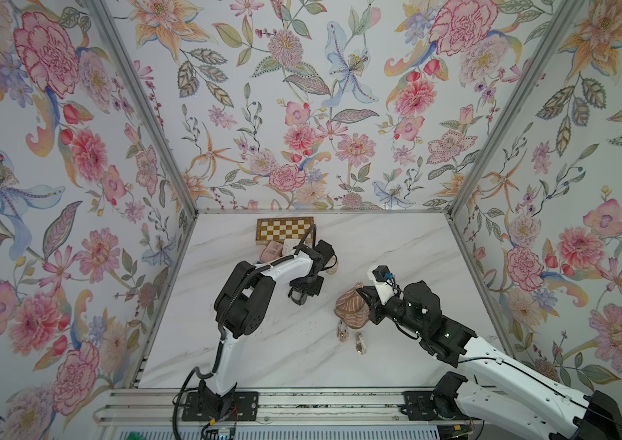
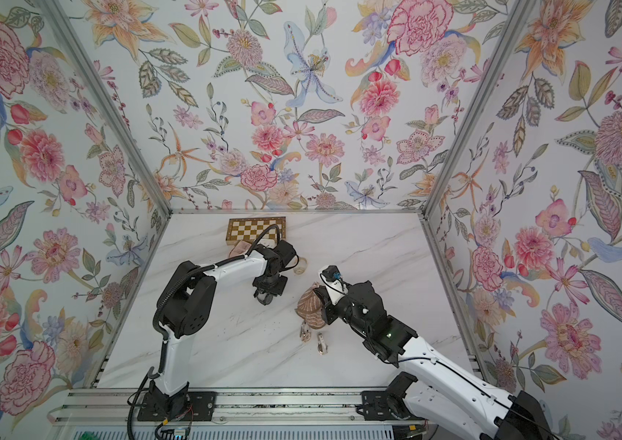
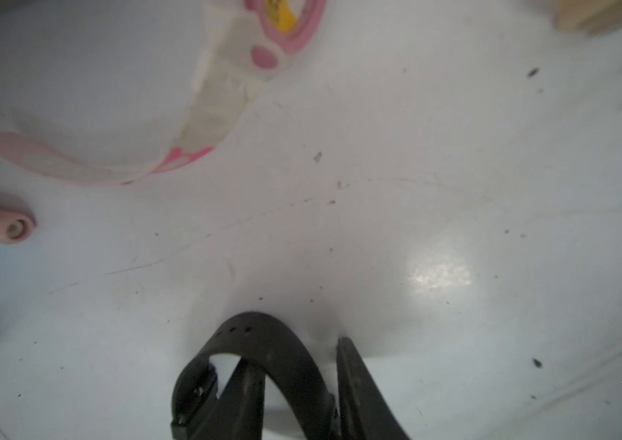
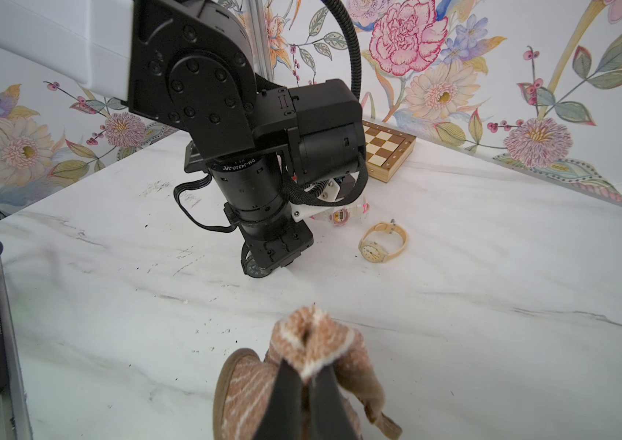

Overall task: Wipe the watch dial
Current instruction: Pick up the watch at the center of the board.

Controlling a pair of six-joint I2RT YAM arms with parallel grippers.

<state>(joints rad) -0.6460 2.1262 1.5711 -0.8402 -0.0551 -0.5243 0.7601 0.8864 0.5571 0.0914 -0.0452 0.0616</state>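
A black watch [image 3: 263,343] sits in my left gripper [image 3: 298,354], whose fingers are partly open around its strap, with the dial [image 3: 193,396] off to one side. In the right wrist view the watch rests under that gripper, on the marble table. In both top views the left gripper [image 1: 303,295] [image 2: 267,295] points down at mid-table. My right gripper [image 4: 307,375] is shut on a bunched brown striped cloth [image 4: 317,339] [image 1: 351,308], to the right of the watch and apart from it.
A beige watch [image 4: 381,244] and a pink-and-white watch [image 4: 339,217] [image 3: 233,76] lie behind the left gripper. A wooden chessboard box [image 1: 284,228] stands at the back, with small pink boxes [image 1: 273,249] by it. Two small metal items [image 1: 341,331] lie in front of the cloth.
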